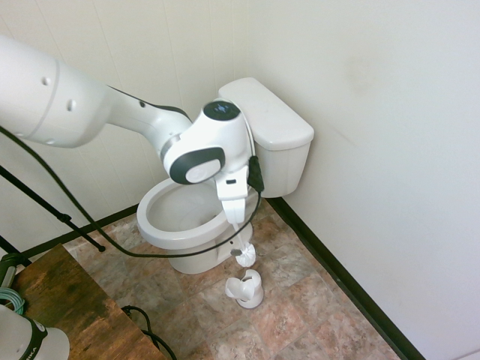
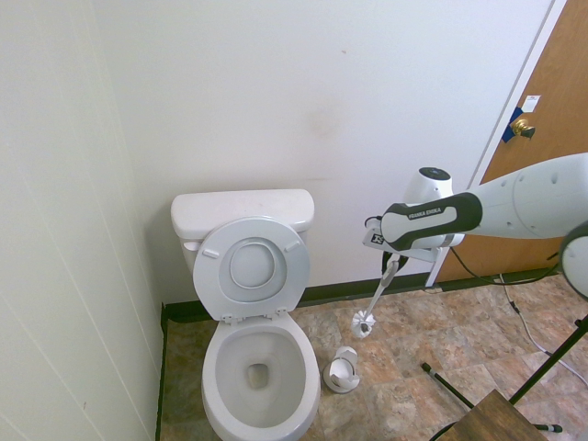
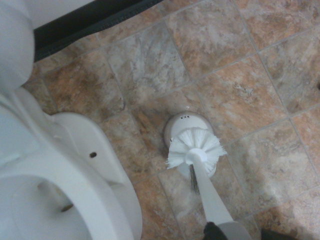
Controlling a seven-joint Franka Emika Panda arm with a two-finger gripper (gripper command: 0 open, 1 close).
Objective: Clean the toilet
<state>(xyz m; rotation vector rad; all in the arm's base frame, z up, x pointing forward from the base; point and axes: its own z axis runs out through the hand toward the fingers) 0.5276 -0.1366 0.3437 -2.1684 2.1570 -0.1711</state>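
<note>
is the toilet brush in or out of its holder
Out: the toilet brush hangs from the gripper, above the empty holder on the floor.

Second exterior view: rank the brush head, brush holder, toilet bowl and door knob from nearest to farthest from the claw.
1. Brush head, hanging just below the claw.
2. Brush holder, on the floor beneath.
3. Door knob up right and toilet bowl down left: too close to call.

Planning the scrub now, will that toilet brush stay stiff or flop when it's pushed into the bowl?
Likely fairly stiff: the toilet brush hangs straight from the gripper without sagging. Probably light, given its thin handle. Its white bristles would likely splay under pressure.
</note>
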